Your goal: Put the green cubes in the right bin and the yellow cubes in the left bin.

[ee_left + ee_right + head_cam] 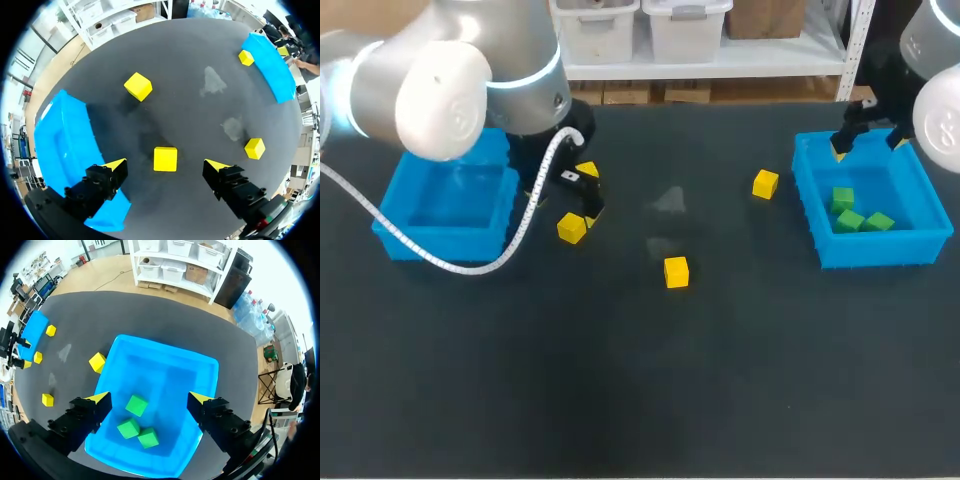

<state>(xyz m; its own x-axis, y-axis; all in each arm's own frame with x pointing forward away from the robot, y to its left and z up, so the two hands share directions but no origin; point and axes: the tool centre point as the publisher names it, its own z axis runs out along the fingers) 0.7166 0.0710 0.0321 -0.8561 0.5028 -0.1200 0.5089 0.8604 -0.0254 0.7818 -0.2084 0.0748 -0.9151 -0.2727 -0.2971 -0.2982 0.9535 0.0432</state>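
Note:
My left gripper (166,165) (565,205) hangs open over a yellow cube (165,159) (572,228), which lies on the table between its fingers, untouched. Other yellow cubes lie near the left bin (586,170), mid-table (676,271) and beside the right bin (765,184) (97,362). My right gripper (150,399) (870,145) is open and empty above the blue right bin (165,347) (920,245). Three green cubes (136,404) (129,428) (148,437) rest inside it. The blue left bin (445,235) (60,145) is partly hidden by my left arm.
A white cable (470,265) from my left arm loops over the left bin's front wall. Pale smudges (668,203) mark the dark tabletop between the bins.

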